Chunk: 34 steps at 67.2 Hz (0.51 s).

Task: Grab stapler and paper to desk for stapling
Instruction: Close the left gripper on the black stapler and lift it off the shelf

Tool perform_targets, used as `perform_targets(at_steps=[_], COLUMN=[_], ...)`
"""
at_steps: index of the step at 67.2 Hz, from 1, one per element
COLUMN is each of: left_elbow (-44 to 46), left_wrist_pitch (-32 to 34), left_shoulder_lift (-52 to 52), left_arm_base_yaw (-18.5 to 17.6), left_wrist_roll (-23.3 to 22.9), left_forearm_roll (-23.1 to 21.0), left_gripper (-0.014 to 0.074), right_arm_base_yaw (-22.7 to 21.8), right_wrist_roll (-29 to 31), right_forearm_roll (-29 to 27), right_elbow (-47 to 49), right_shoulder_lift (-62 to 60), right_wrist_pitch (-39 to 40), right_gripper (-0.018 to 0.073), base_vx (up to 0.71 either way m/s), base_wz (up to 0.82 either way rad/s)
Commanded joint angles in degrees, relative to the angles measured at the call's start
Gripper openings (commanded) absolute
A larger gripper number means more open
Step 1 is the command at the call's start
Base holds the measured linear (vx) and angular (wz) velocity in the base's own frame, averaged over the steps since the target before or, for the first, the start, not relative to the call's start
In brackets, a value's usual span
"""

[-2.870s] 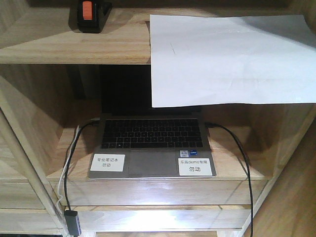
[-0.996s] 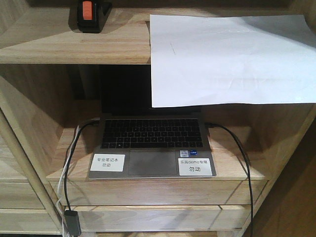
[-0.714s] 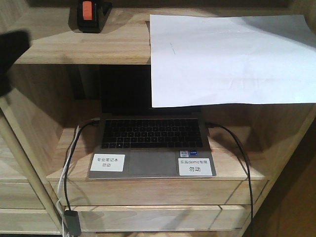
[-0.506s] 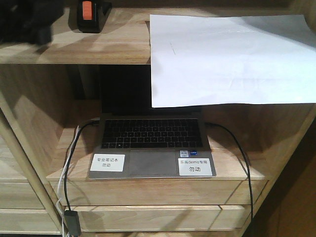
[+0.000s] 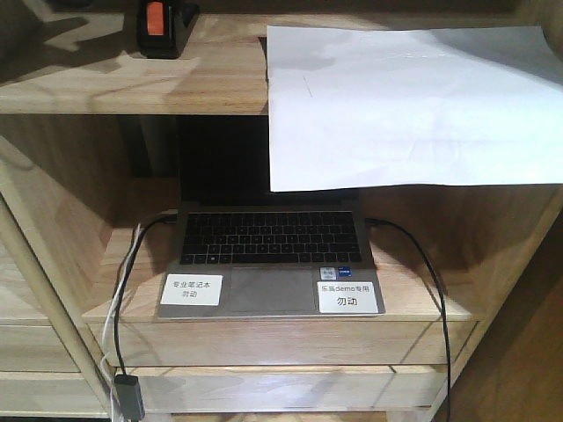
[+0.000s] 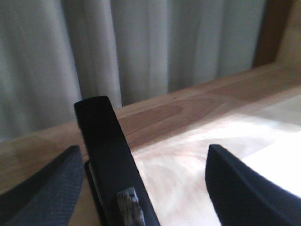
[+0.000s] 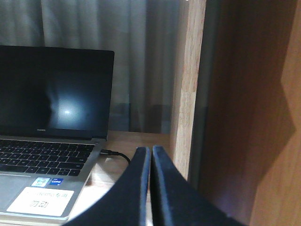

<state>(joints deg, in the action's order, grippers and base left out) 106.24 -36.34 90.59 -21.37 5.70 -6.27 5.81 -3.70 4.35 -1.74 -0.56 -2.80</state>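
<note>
Over the shelf [image 5: 106, 83], left claw [image 6: 141, 153] now straddles stapler [image 6: 106, 141].

The left arm [image 5: 12, 26], a dark blur that entered at the left edge and climbed to the top shelf [image 5: 106, 83], has nearly left the front view, now a grey corner smear shadowing wood beside the stapler [image 5: 164, 26].

A light wooden shelving unit [image 5: 53, 229] fills the front view. Its upper shelf [image 5: 132, 88] sits above a lower shelf [image 5: 413, 303] that carries an open laptop [image 5: 271, 255]. Grey pleated curtains [image 6: 141, 42] hang behind the shelves. A wooden upright [image 7: 188, 80] stands just right of the laptop. Pale light pools on the upper shelf.
</note>
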Motion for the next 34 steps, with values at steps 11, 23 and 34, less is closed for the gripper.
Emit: perform_targets(at_steps=[11, 23, 34], left_elbow=[10.8, 12.1, 12.0], left_wrist_pitch=[-2.9, -4.1, -5.6], left_shoulder_lift=[4.1, 6.7, 8.0], left_arm_base_yaw=[-0.2, -0.2, -0.2], left_wrist_roll=[-6.9, -7.1, -8.6], left_forearm_roll=[6.3, 6.3, 6.3], left_gripper=[0.0529, 0.0529, 0.0519], right_arm_base_yaw=[-0.2, -0.2, -0.2], right_wrist_roll=[0.6, 0.6, 0.6], right_forearm_roll=[0.3, 0.3, 0.3], right_elbow=[-1.2, -1.2, -1.2], right_shoulder_lift=[-0.5, -0.6, -0.6], right_wrist_pitch=[3.9, 3.9, 3.9], right_gripper=[-0.0009, -0.0009, -0.0009], base_vx=[0.0, 0.0, 0.0], base_wz=[0.0, 0.0, 0.0])
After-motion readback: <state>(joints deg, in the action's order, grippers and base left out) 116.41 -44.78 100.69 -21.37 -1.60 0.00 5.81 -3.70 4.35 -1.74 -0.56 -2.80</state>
